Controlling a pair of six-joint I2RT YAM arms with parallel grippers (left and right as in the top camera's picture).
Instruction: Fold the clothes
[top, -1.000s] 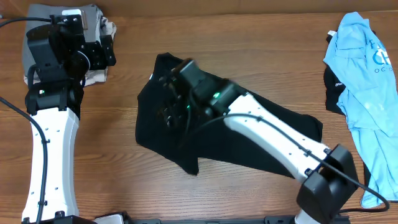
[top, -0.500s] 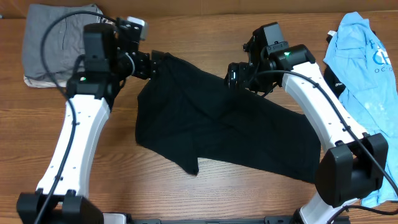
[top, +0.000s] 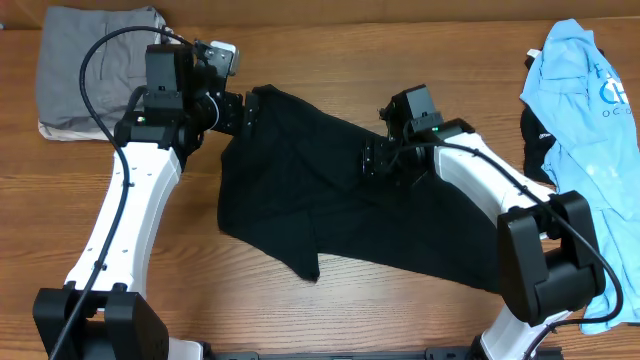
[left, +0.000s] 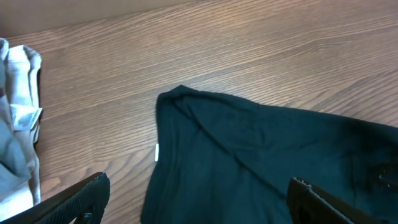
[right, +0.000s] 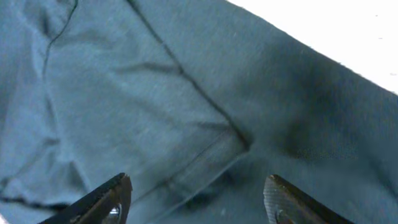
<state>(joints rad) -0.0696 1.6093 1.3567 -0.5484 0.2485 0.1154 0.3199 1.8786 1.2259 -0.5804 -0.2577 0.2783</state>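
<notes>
Lying spread on a wooden table (top: 400, 50), a black T-shirt (top: 330, 215) has its long axis slanting from the far left corner toward the near right. The left gripper (top: 243, 108) has its jaws wide apart and empty, and the shirt's far left corner lies just ahead of it. The right gripper (top: 372, 160), jaws also apart and holding nothing, hangs over the shirt near its far edge, with a seam directly beneath. A light blue T-shirt (top: 585, 120) lies well off to that gripper's right.
</notes>
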